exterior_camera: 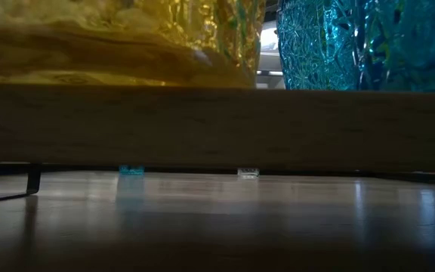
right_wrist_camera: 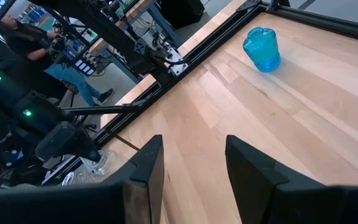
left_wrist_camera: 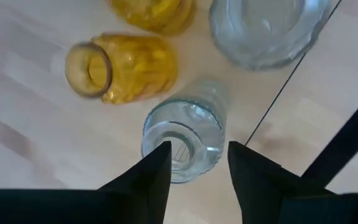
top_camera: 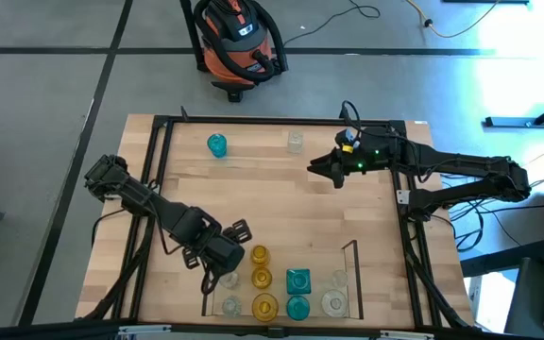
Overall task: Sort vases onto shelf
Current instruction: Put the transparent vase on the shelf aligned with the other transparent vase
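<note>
At the desk's near edge, the shelf (top_camera: 349, 247) is holding vases in rows: amber ones (top_camera: 260, 278), teal ones (top_camera: 297, 280) and clear ones (top_camera: 334, 302). The left gripper (top_camera: 227, 271) is hovering over the shelf's left end, its fingers (left_wrist_camera: 146, 180) standing partly apart above a small clear vase (left_wrist_camera: 185, 138). Just beside that vase an amber vase (left_wrist_camera: 122, 67) is standing, with a wide clear vase (left_wrist_camera: 263, 31) near the shelf's rail.

Farther back, the right gripper (top_camera: 321, 167) is hanging over the desk toward the far right corner, its fingers (right_wrist_camera: 145, 171) parted narrowly and holding nothing. Near the far edge, a teal vase (top_camera: 216, 144) is standing left of centre and a clear vase (top_camera: 296, 142) to its right, well apart.
</note>
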